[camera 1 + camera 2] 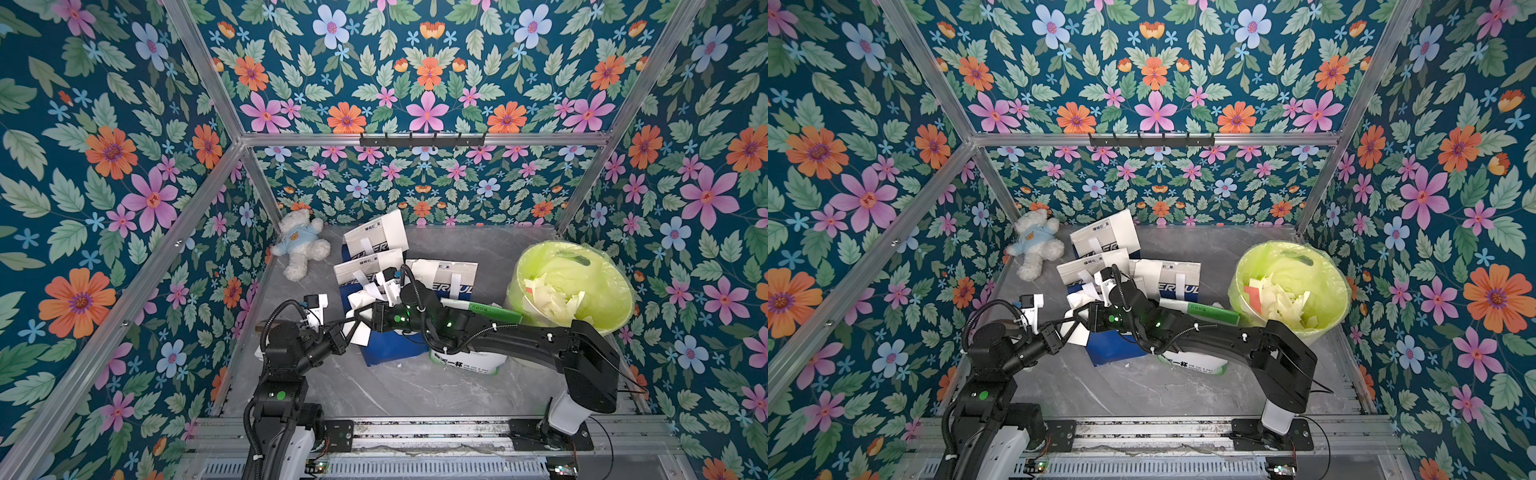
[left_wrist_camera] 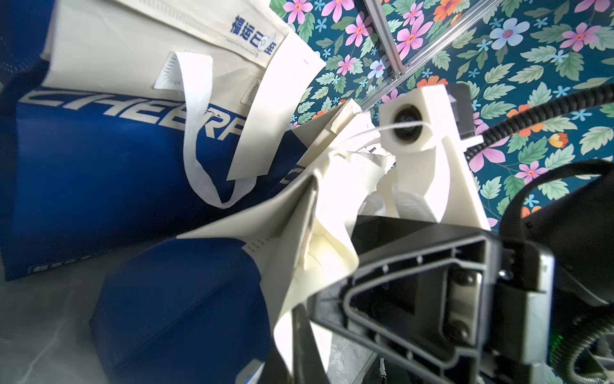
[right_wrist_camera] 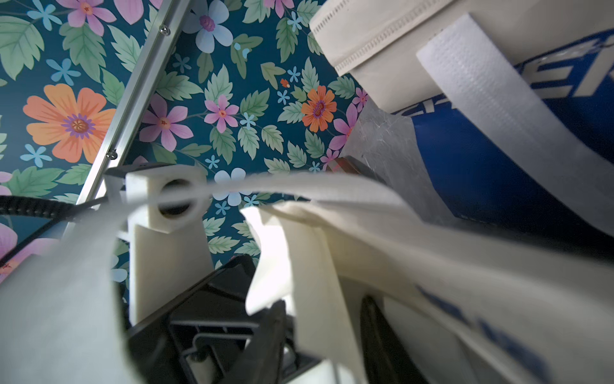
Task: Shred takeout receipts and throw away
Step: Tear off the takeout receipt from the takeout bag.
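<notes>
A white takeout receipt (image 1: 360, 334) hangs over the front blue bag (image 1: 386, 353), stretched between my two grippers. My left gripper (image 1: 344, 333) is shut on the receipt's near end (image 2: 284, 332). My right gripper (image 1: 371, 316) meets it from the right. In the right wrist view its fingers (image 3: 265, 332) stand apart, and the receipt (image 3: 312, 282) passes between them. A bag strap (image 3: 498, 109) drapes close by. Another white receipt slip (image 2: 275, 116) lies against a blue and white bag (image 2: 99, 173). Torn white scraps (image 1: 548, 299) lie in the bin.
The bin (image 1: 602, 316), lined in yellow-green plastic, stands at the right. Three blue and white bags (image 1: 374, 241) are piled at mid-table. A green box (image 1: 482, 309) and a white printed bag (image 1: 465, 361) lie under my right arm. A teddy bear (image 1: 301, 245) lies at the back left.
</notes>
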### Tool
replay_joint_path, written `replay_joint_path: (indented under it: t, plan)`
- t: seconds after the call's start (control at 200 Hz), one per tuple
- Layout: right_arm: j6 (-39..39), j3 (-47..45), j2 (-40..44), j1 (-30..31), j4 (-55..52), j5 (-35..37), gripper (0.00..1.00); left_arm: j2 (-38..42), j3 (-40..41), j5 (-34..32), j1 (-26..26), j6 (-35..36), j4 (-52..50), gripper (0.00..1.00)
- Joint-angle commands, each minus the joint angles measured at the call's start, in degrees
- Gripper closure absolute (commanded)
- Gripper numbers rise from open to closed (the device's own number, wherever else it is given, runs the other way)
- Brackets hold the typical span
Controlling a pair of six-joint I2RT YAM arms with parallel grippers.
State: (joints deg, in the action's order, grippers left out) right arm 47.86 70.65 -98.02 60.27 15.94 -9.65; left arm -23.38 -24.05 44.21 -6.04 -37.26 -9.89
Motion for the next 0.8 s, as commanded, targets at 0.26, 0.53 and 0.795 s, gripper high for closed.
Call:
replay_joint_path:
  t: [0.26, 0.53, 0.795]
  plan:
    - [2.6, 6.8, 2.0, -1.7, -14.6, 1.0, 1.0, 4.8, -5.7, -3.2, -0.1, 15.9, -4.3, 0.01]
    - [-1.8, 12.9, 4.7, -4.3, -29.5, -5.9, 1.0, 3.6, -10.4, 1.8, -0.1, 38.0, -8.6, 0.01]
    - [-5.6, 14.7, 4.4, -7.1, -36.0, -14.5, 1.0, -4.1, -8.8, 5.6, 0.0, 49.0, -11.1, 0.17]
